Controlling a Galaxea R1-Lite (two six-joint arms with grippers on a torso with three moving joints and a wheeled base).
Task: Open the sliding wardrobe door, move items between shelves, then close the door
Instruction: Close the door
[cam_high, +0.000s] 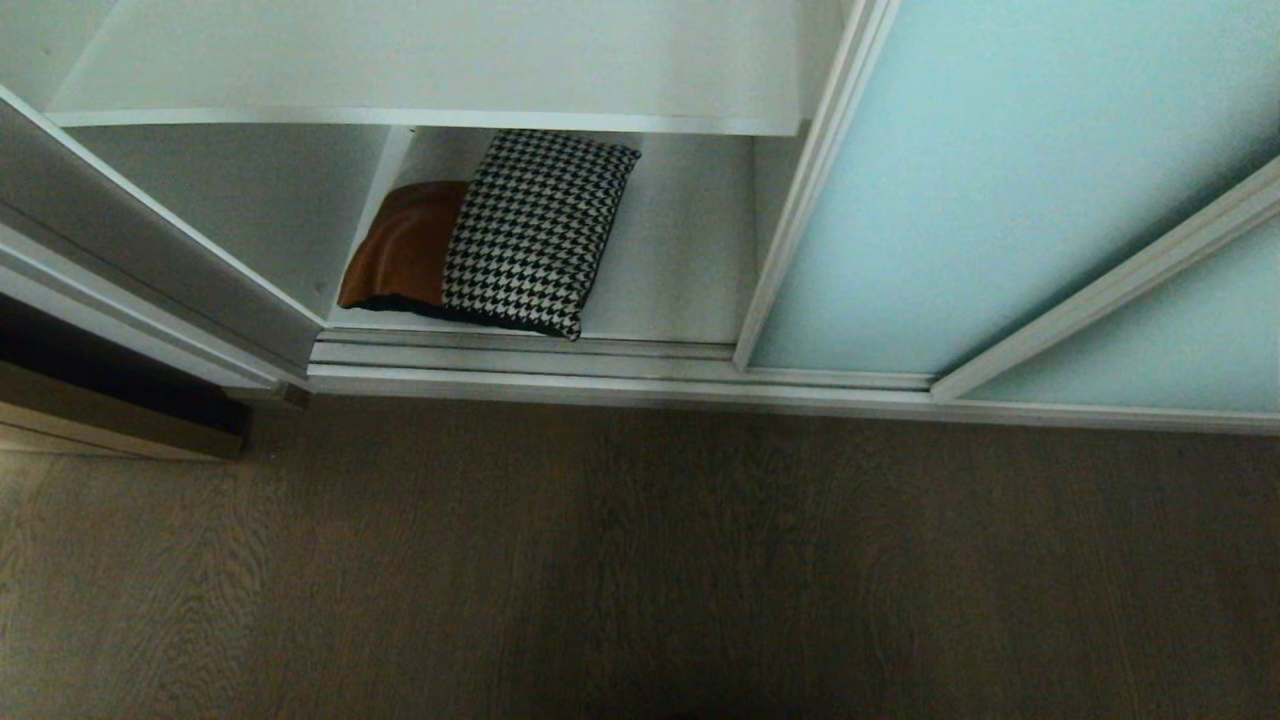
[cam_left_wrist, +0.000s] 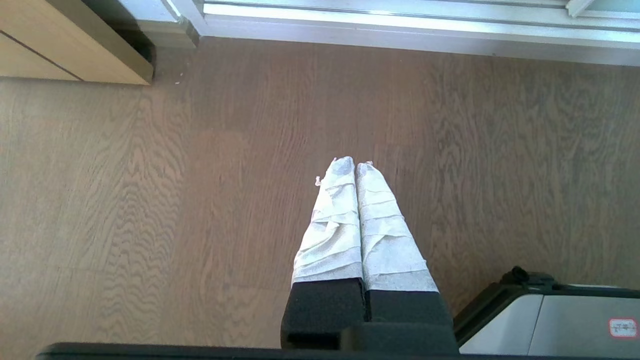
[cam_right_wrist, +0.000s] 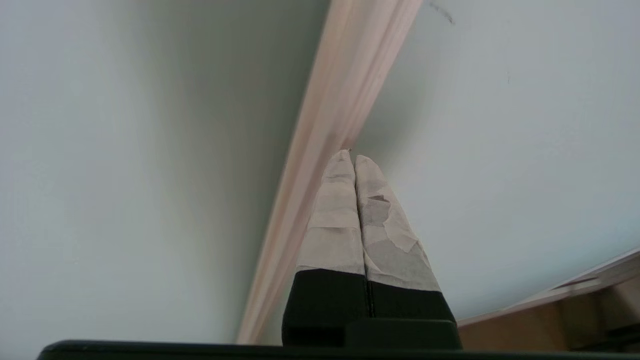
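The sliding wardrobe door (cam_high: 1000, 190), frosted aqua glass in a slim pale frame, stands pushed right. I see the cushion (cam_high: 500, 235), tan leather and houndstooth, lying on the bottom white shelf (cam_high: 670, 270). My right pincer (cam_right_wrist: 354, 157), tape-wrapped fingers pressed together and empty, points at the door's frame. My left pincer (cam_left_wrist: 355, 165), likewise closed, hangs over the wood-grain floor (cam_left_wrist: 150, 200).
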